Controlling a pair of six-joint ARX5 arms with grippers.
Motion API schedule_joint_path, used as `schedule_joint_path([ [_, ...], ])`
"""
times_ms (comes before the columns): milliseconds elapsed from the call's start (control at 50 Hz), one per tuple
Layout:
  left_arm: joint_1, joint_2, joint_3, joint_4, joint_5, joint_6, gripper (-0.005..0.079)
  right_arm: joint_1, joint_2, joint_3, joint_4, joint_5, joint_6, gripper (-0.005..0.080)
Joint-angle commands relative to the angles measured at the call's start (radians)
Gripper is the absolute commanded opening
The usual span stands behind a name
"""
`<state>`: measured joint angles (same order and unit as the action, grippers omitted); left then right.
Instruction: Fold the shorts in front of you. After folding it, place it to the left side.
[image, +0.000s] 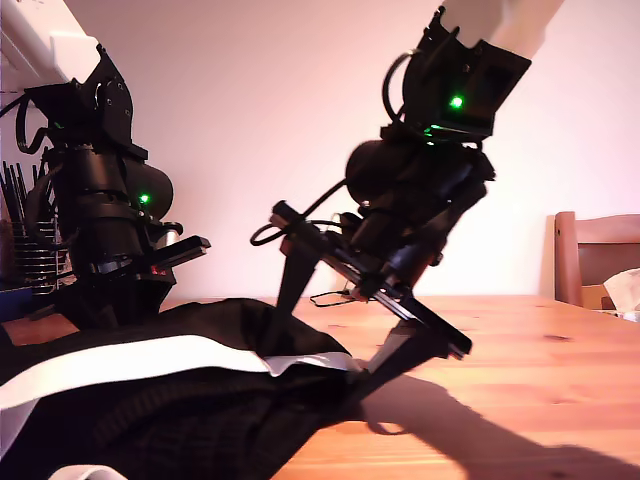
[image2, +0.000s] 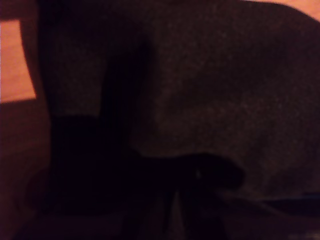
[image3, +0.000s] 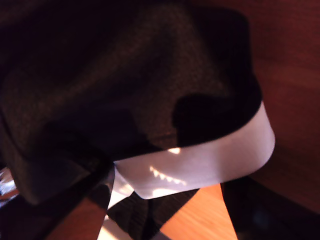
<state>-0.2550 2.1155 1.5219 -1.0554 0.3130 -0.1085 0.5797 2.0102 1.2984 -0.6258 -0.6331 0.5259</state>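
There is one pair of shorts (image: 180, 410), black with a white band (image: 130, 358), and it lies crumpled on the one wooden table (image: 520, 340), filling the table's part at the exterior view's left. Two arms stand at the shorts. My second gripper (image: 325, 355) is at the shorts' edge nearest the bare wood, its fingers (image: 290, 280) spread wide. One comes down onto the black cloth and the other just beside the curled end of the band, and they grip nothing. My first gripper (image: 178, 252) hangs over the far side of the shorts. Its own view is nearly black, so I cannot tell how its fingers stand. One chair (image: 590, 255) stands beyond the table, well apart from the shorts.
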Motion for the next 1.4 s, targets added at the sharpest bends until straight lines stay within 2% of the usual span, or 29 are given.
schedule_joint_path([
  [0, 0.003, 0.101, -0.070, 0.024, -0.044, 0.004, 0.0074, 0.016, -0.016, -0.022, 0.031, 0.041, 0.018, 0.0599],
  [60, 0.003, 0.101, -0.070, 0.026, -0.043, 0.004, 0.0074, 0.019, -0.016, -0.022, 0.062, 0.052, 0.027, 0.0544],
  [200, 0.003, 0.101, -0.070, 0.027, -0.043, 0.004, 0.0074, 0.028, -0.016, -0.022, 0.098, 0.107, 0.050, 0.0341],
  [460, 0.003, 0.101, -0.070, 0.011, -0.033, 0.004, 0.0074, 0.084, -0.012, -0.022, 0.177, 0.195, 0.071, 0.0336],
  [540, 0.003, 0.101, -0.070, 0.008, -0.032, 0.004, 0.0074, 0.102, -0.010, -0.022, 0.212, 0.222, 0.077, 0.0309],
  [600, 0.003, 0.101, -0.070, 0.009, -0.032, 0.004, 0.0074, 0.110, -0.010, -0.022, 0.221, 0.245, 0.077, 0.0236],
  [740, 0.003, 0.101, -0.070, 0.008, -0.032, 0.004, 0.0074, 0.124, -0.006, -0.023, 0.223, 0.315, 0.076, -0.0021],
  [900, 0.003, 0.101, -0.070, 0.006, -0.027, 0.004, 0.0075, 0.121, -0.006, -0.023, 0.217, 0.328, 0.048, -0.0010],
  [980, 0.003, 0.100, -0.069, 0.002, -0.004, 0.004, 0.0075, 0.094, -0.006, -0.023, 0.208, 0.317, 0.041, -0.0010],
  [1100, 0.003, 0.097, -0.066, -0.010, 0.074, 0.004, 0.0075, 0.050, -0.006, -0.023, 0.169, 0.266, -0.009, -0.0011],
  [1380, -0.009, 0.095, -0.064, -0.002, 0.262, 0.003, 0.0075, -0.063, -0.025, -0.019, 0.057, 0.240, -0.155, -0.0011],
])
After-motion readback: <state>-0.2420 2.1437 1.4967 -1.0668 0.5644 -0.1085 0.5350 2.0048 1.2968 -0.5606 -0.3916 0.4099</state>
